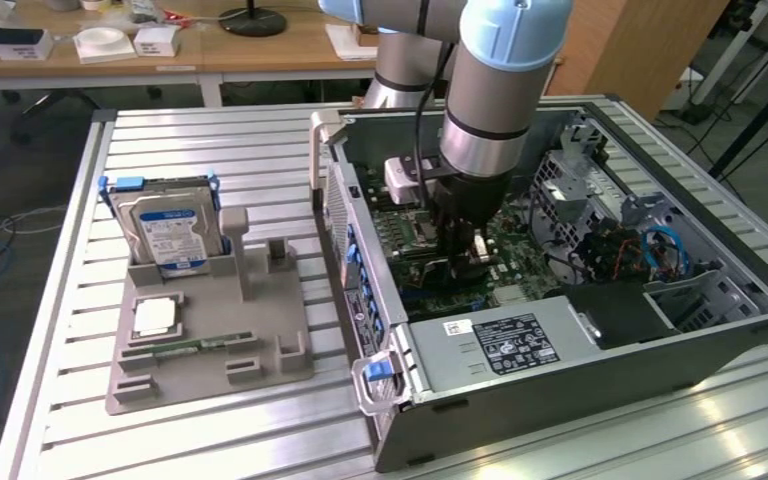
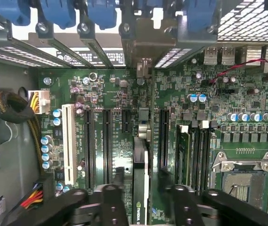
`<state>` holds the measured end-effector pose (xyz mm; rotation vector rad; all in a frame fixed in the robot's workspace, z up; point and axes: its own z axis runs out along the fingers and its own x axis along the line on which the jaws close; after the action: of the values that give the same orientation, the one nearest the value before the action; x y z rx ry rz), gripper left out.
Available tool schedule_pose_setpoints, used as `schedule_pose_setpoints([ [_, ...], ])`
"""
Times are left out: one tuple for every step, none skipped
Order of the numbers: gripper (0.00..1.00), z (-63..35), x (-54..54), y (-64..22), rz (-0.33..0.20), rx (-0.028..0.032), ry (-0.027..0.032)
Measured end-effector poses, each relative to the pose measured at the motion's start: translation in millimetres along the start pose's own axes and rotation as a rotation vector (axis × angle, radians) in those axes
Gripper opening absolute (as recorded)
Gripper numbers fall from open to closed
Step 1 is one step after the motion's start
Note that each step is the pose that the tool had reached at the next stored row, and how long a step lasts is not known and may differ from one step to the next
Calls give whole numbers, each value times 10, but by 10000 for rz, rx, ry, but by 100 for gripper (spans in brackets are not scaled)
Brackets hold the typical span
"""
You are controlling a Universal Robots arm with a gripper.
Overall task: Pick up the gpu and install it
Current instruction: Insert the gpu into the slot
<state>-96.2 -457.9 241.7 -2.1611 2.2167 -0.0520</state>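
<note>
Hand (image 2: 137,188) sits low inside the open PC case (image 1: 704,350), w/ the gpu (image 2: 141,188) standing on edge btwn its two fingers (image 2: 117,181). Wrist view: both fingers stand a bit clear of the card's faces, a sliver of gap each side, so the hand reads as spread apart around the card, not clamped on it. Card edge runs straight up the board toward the rear bracket slots (image 2: 143,44), and looks lined up in a long slot on the motherboard (image 2: 218,103); whether it's fully seated I can't tell.

Handling, as a guess: card is thin, stiff, light, but fragile. Bare circuitry, small parts, edge contacts. Best held across the flat faces near the top edge, mid-length, so it doesn't tip; squeeze gently, no twisting, since it won't flex.

Farther out, exterior view: arm (image 1: 491,90) drops straight down into the case. On the counter (image 1: 197,130), at the exterior view's left, a grey holder tray (image 1: 204,365) carries a hard drive (image 1: 164,225) standing up, well apart from the case.
</note>
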Motion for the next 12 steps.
schedule_pose_setpoints([
  [45, 0, 0, 0, 0, -1, 1],
  [51, 0, 0, 0, 0, 0, 0],
  [51, 0, 0, 0, -1, 0, 1],
  [57, 0, 0, 0, 0, -1, 1],
  [57, -1, 0, 0, 0, 0, 0],
  [57, -12, 0, 0, -1, -3, 6],
  [57, -37, 0, -2, 0, -2, 4],
  [57, -77, 0, -4, 0, -1, 2],
  [57, -121, -1, -7, 0, 0, 1],
  [57, -165, -1, -9, 0, 0, 1],
  [57, -209, -2, -12, 0, 0, 1],
  [57, -255, -2, -14, 0, -1, 1],
])
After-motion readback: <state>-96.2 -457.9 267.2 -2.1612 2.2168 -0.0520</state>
